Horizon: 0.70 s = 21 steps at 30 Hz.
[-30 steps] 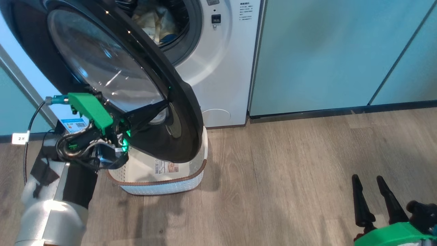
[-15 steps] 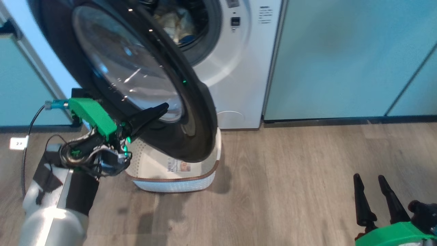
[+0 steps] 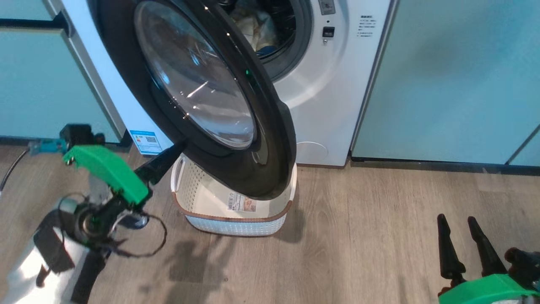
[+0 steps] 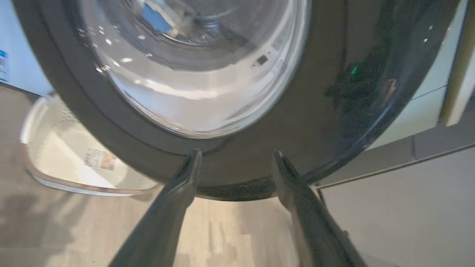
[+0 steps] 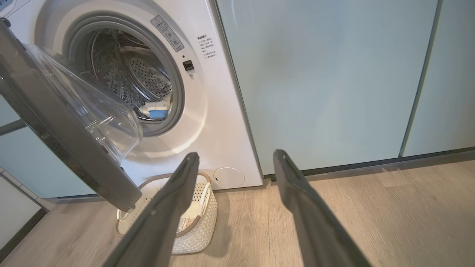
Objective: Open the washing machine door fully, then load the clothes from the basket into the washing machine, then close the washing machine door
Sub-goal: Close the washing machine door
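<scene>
Left fingers point(image 4: 183, 185) wide, empty; washing machine door point(image 4: 315, 111) rim just beyond tips, possibly touching; right fingers point(image 5: 167, 207) wide.

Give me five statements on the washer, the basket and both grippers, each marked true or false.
1. The washing machine door is shut. False: it stands ajar, swung out over the basket.
2. The clothes lie inside the washing machine. True.
3. The basket is full of cloth. False: its bare base and label show.
4. The left gripper is open, close to the door's rim. True.
5. The right gripper holds a cloth. False: it is open, holding nothing.
</scene>
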Motion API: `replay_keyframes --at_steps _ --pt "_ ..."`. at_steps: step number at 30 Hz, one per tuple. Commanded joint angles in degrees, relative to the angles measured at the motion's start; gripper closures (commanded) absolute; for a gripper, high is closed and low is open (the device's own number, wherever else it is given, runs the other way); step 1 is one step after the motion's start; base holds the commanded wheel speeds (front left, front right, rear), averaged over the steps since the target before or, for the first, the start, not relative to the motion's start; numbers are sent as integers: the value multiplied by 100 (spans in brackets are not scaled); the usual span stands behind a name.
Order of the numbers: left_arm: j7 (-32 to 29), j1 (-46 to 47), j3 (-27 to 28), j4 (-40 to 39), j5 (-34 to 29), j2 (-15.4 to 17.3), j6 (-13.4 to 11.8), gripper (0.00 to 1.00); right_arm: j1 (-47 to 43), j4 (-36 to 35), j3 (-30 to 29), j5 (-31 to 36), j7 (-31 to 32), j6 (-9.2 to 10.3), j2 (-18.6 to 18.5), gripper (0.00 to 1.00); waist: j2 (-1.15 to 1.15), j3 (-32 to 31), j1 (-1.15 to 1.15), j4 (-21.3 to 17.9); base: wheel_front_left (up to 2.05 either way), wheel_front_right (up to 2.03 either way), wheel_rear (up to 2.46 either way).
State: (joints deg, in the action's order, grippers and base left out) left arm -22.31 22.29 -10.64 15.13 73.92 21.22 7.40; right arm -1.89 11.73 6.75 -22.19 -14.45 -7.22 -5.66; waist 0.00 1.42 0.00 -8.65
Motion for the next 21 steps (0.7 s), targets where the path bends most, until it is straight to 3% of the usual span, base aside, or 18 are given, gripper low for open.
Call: replay_keyframes --at_steps 1,11,14,16,21 --pt "494 128 45 -244 -252 453 9 0 186 -189 71 3 -55 -26 -48 0 0 -18 0 45 0 0 0" --pt "3173 -158 -1177 117 -1141 1243 9 0 125 -191 35 -13 -55 -26 -43 0 0 -120 0 132 0 0 0" --pt "3643 -191 -1441 388 -1400 1346 9 0 91 -218 -11 -9 -55 -26 -51 0 0 -151 0 152 0 0 0" --pt "3717 -205 -1431 549 -1632 1355 9 0 70 -242 -57 -3 -55 -26 -50 0 0 -157 0 162 0 0 0" --pt "3728 -471 -493 504 -2627 1014 9 0 25 -295 -155 23 -55 -26 -30 0 0 -148 0 188 0 0 0"
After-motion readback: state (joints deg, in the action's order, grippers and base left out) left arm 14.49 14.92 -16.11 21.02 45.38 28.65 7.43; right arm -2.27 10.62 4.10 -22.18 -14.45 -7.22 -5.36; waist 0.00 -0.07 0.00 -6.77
